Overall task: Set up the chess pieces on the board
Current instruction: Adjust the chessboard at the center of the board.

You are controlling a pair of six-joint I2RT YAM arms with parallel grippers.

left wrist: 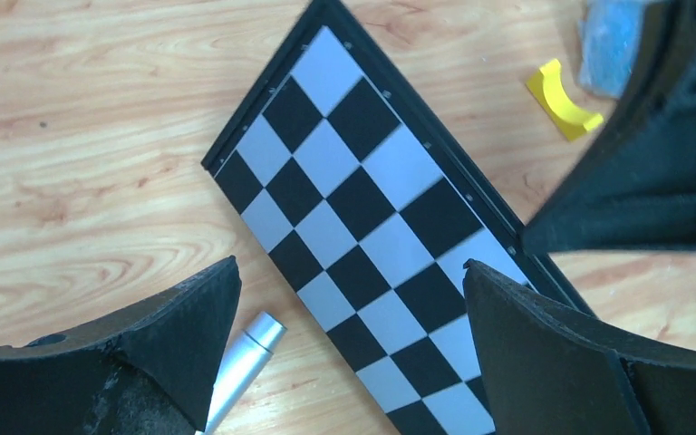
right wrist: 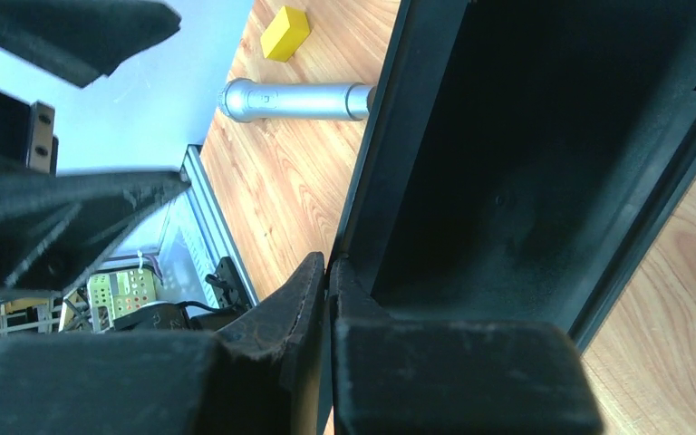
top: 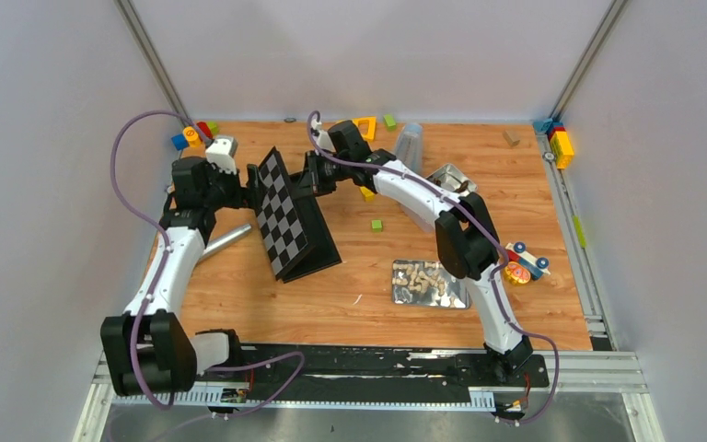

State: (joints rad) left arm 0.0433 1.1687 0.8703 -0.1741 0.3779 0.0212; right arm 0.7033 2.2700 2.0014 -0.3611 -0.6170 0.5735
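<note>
The board (top: 283,214) stands half unfolded left of centre on the desk (top: 534,193), its long axis running from far-left to near-right in the top view; one half is tilted up with its checkered face toward the left arm, and the black half beside it looks to lie on the wood on the right arm's side, though the hinge itself is hidden; the right gripper (right wrist: 328,267) is clamped on the thin black rim of the raised half near its far end, and its wrist view looks into that half's hollow black back; the left gripper (left wrist: 352,272) hovers on the checkered side with jaws wide apart, holding nothing, the squares showing between its fingers; the right gripper is the one at the free long edge, clamped on it; the coming move likely turns on swinging the raised half down toward the left about the hinge line, which should run along the long axis, and the left gripper sits in that path, so it would have to catch the edge or clear out; a silver cylinder (top: 226,241) lies on the desk near the board's left side, where the lowered half might land on it; the chess pieces (top: 422,276) sit heaped in two tins (top: 400,296) well apart to the right of the board, nearer the right arm, none yet on a square
</note>
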